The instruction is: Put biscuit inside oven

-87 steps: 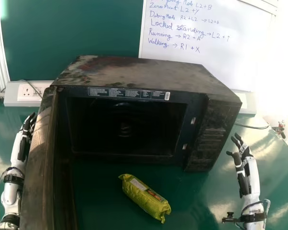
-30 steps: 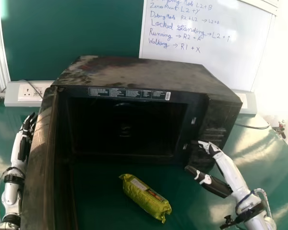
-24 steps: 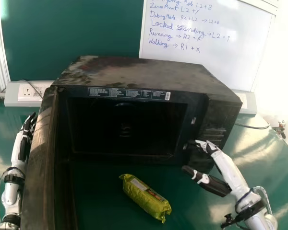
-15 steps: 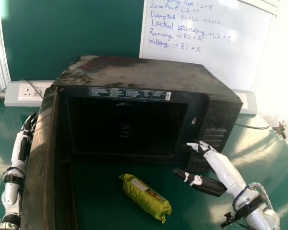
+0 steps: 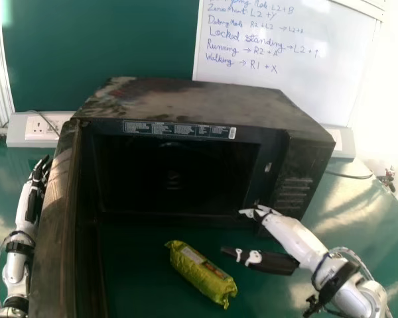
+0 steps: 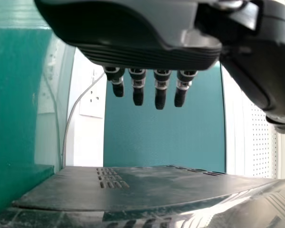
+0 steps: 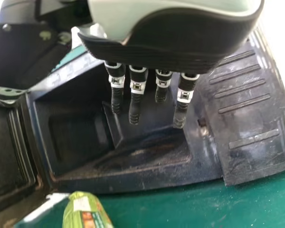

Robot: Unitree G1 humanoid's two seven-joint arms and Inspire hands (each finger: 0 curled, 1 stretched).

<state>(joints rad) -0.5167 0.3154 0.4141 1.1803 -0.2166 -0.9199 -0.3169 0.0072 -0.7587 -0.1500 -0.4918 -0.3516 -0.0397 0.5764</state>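
Observation:
The green biscuit packet (image 5: 200, 273) lies slanted on the table before the black oven (image 5: 186, 106), whose door (image 5: 56, 225) stands open at the left. My right hand (image 5: 268, 260) is open to the right of the packet, its fingers near the cavity's lower right corner and its thumb above the packet's right side, not holding it. In the right wrist view the same hand (image 7: 171, 52) has straight fingers across the oven front, with the packet (image 7: 85, 211) below. Beyond the door's left side, my left hand (image 5: 34, 192) rests open; the left wrist view also has this hand (image 6: 147, 52).
Under all this is a green table (image 5: 385, 232). Behind the oven stand a whiteboard (image 5: 278, 73) and a socket strip (image 5: 43, 129). A thin cable (image 5: 348, 175) lies at the oven's right.
My right hand has swung in from the right, past the oven's control panel, and moved left and toward the packet. The left hand, oven and packet have stayed put.

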